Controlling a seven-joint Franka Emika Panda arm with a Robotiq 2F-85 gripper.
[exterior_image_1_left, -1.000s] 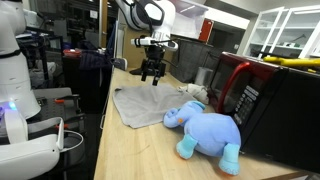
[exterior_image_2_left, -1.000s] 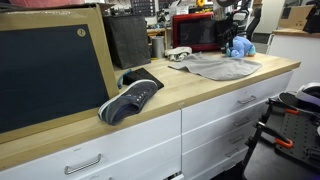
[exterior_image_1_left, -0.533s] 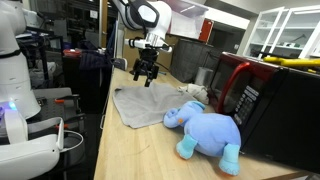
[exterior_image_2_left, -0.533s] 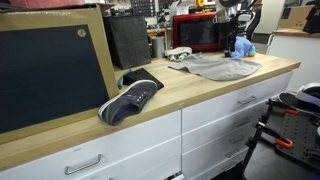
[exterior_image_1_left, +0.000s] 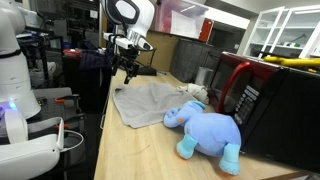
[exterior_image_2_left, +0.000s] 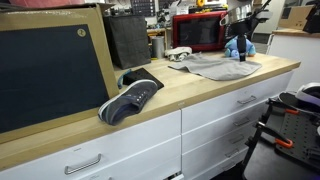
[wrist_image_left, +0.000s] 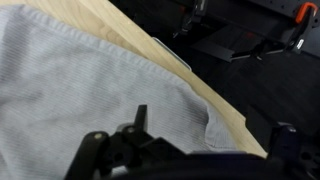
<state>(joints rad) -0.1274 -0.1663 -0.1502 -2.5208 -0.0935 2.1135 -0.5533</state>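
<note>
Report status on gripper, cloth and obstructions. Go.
Gripper open, empty, hovering above the grey cloth near the counter edge. Cloth spread out, not touched. Blue plush elephant beside the cloth, clear of the gripper.

Grey cloth (wrist_image_left: 80, 90) looks soft and matt, faintly nubbly. The counter (exterior_image_1_left: 130, 152) shows pale, smooth wood, and the elephant (exterior_image_1_left: 205, 130) is fuzzy blue plush.
</note>
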